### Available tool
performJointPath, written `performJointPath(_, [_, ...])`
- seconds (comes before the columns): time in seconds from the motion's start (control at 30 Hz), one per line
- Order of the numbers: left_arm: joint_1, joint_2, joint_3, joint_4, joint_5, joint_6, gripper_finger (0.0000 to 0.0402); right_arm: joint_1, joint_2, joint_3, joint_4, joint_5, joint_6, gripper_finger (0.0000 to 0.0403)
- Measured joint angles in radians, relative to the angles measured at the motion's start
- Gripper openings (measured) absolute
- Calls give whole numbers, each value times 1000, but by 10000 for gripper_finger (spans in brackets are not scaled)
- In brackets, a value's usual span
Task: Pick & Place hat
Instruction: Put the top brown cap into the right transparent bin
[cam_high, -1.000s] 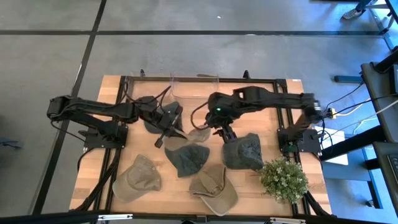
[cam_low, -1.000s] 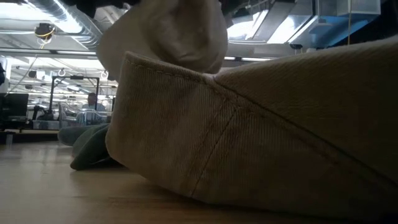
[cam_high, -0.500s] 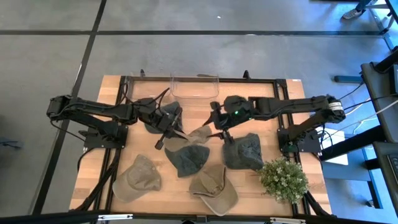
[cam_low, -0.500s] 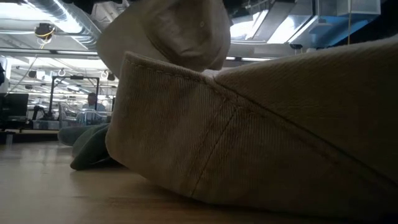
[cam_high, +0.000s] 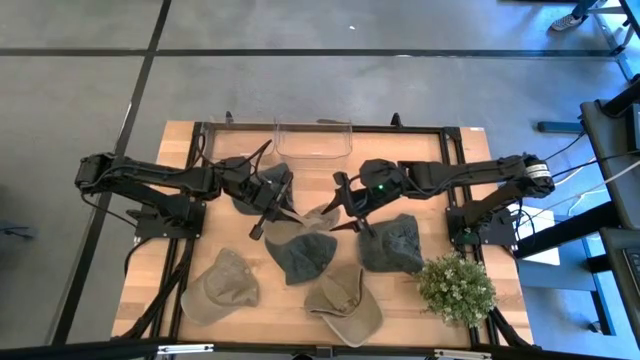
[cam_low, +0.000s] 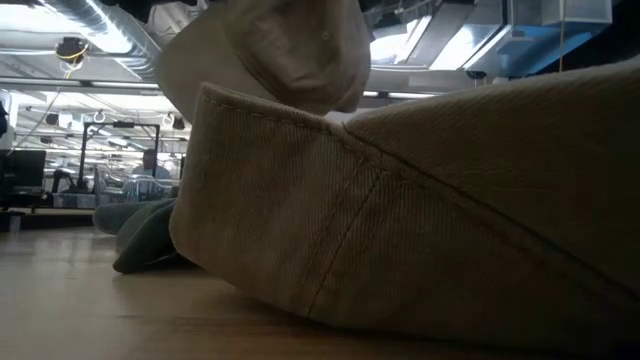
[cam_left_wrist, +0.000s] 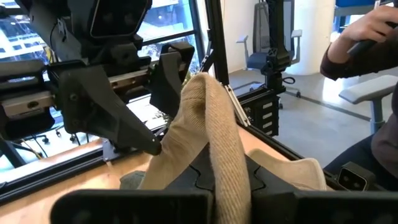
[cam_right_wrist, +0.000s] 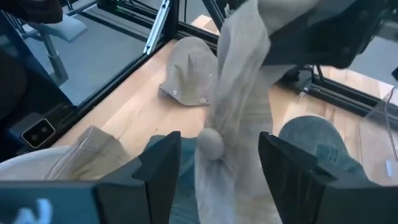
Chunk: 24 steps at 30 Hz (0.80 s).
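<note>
A beige corduroy cap (cam_high: 320, 214) hangs at the table's middle, between my two grippers. My left gripper (cam_high: 283, 212) is shut on it from the table's left. My right gripper (cam_high: 346, 206) is open and faces the cap from the right. In the right wrist view its two fingers stand wide on either side of the cap (cam_right_wrist: 239, 93), which shows its crown button (cam_right_wrist: 211, 142), and a gap shows at each finger. The low view shows the cap (cam_low: 270, 60) up high behind a tan cap. My left gripper (cam_left_wrist: 217, 183) pinches the beige cap between its two fingers, on a folded ridge of the corduroy (cam_left_wrist: 214, 140) that stands up out of the fingers. It comes in roughly level from the table's left. The cap hangs down; its lower end is hidden in every view.
Several other caps lie on the table: dark green (cam_high: 300, 256), grey-green (cam_high: 392, 243), olive (cam_high: 222, 285), tan (cam_high: 345, 300) and a dark one (cam_high: 262, 183) under the left arm. A clear bin (cam_high: 313, 140) stands at the far edge and a plant (cam_high: 455, 288) at the near right. A person's arm (cam_left_wrist: 364, 37) shows beyond the table.
The right arm has straightened from a bent pose to a stretched one. Its gripper has turned from pointing down beside the cap to a slanted pose, facing the cap from the right. The left gripper and the beige cap have stayed nearly in place.
</note>
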Motion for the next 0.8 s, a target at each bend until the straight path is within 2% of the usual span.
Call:
performJointPath(0.23, [0,0,0,3,0,0,4,0,1,0,18,0,-2,146])
performJointPath(0.5, [0,0,0,7,-9,0,5,0,1,0,16,0,-5,41])
performJointPath(0.6, [0,0,0,6,-38,0,7,0,1,0,21,4,-4,36])
performJointPath(0.8, [0,1,0,-17,-162,6,13,2,-1,2,13,137,47,36])
